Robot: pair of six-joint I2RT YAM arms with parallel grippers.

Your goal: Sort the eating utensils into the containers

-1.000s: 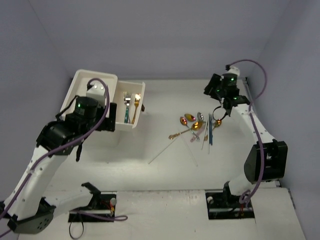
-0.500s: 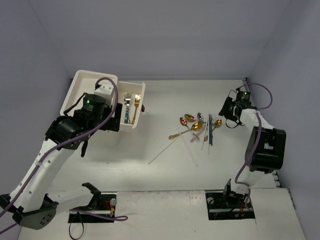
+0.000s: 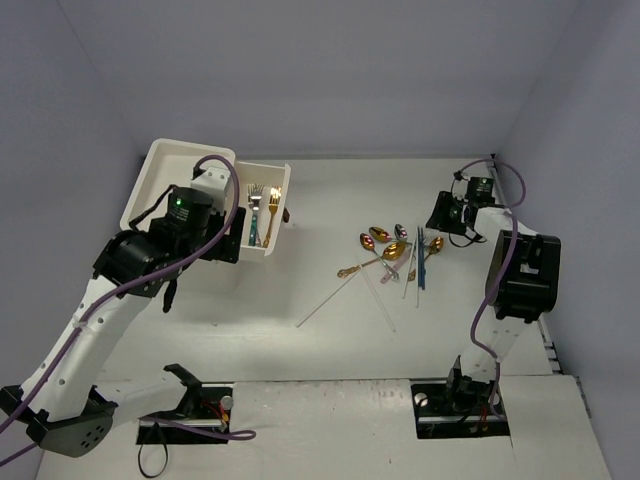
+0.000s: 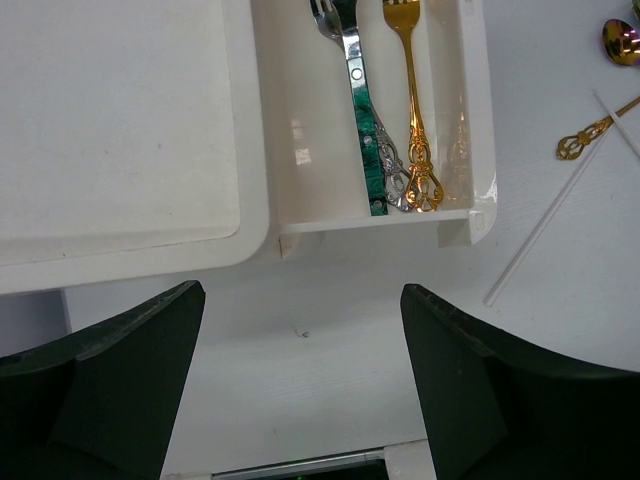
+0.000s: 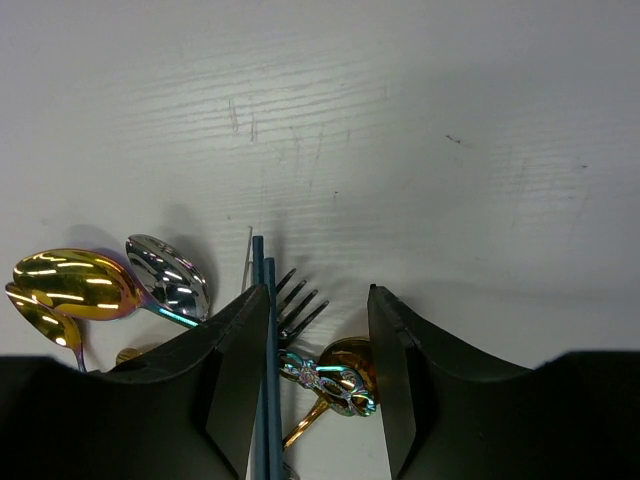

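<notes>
The utensils (image 3: 397,250) lie in a loose pile mid-table: gold spoons, a silver spoon (image 5: 168,278), dark blue chopsticks (image 5: 262,270), clear chopsticks (image 3: 325,302). My right gripper (image 3: 442,215) is open and low at the pile's right end. In the right wrist view the gripper (image 5: 318,300) straddles a dark fork (image 5: 298,305) and a gold spoon (image 5: 352,352) without gripping. The white cabinet (image 3: 175,170) has one drawer (image 3: 262,254) pulled out, holding a silver green-handled fork (image 4: 358,110) and a gold fork (image 4: 412,100). My left gripper (image 4: 302,295) is open and empty, above the table just before the drawer's front.
The cabinet's rimmed top (image 4: 120,110) fills the upper left of the left wrist view. A clear chopstick (image 4: 545,245) and a gold handle (image 4: 590,135) lie right of the drawer. Blue-grey walls close the table at the back and sides.
My right gripper has swung right and dropped down to the pile's right end. My left arm shifted slightly right beside the drawer, then held still.
</notes>
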